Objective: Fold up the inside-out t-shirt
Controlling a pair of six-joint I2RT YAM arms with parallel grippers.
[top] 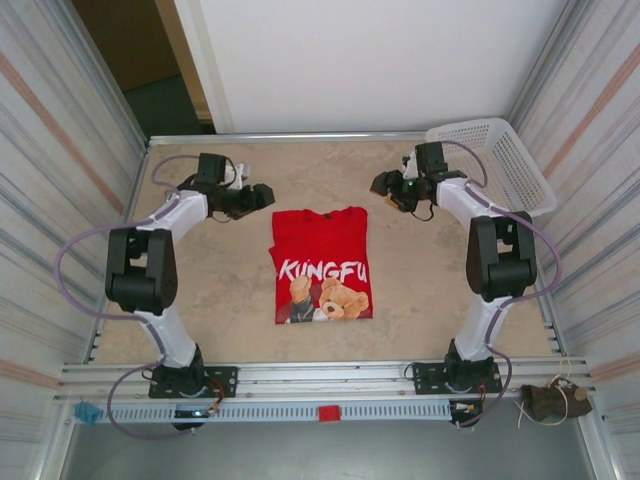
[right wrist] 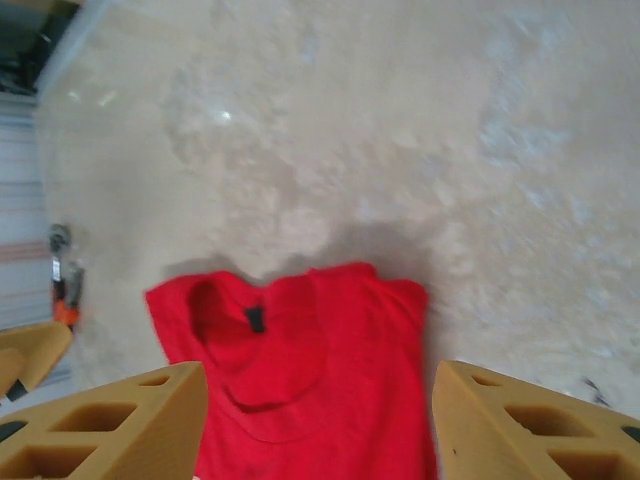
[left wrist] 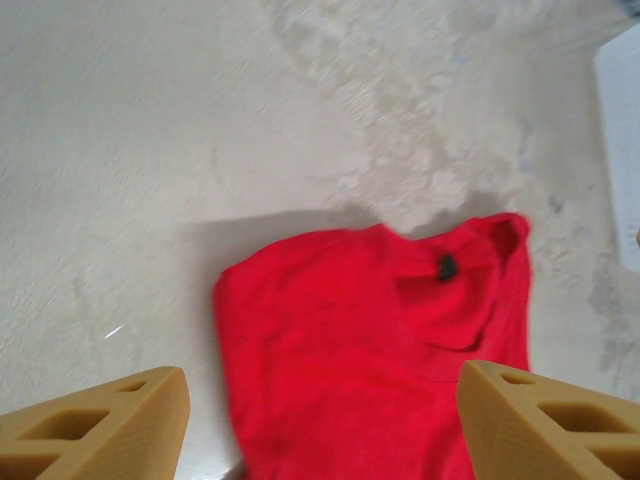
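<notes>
The left fingers [left wrist: 100,425] stand apart, gripping nothing, near the far-left corner of the t-shirt [top: 322,262]. The right fingers [right wrist: 540,420] are also apart and empty, near its far-right corner. The t-shirt lies folded, print up, mid-tabletop [top: 210,290]. A white basket [top: 500,160] sits far right.

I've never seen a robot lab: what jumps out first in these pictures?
A bright red t-shirt with white lettering and a teddy-bear print lies flat in the middle of the table. The left gripper and right gripper flank its collar end, both open. A white mesh basket sits in the far right corner.
</notes>
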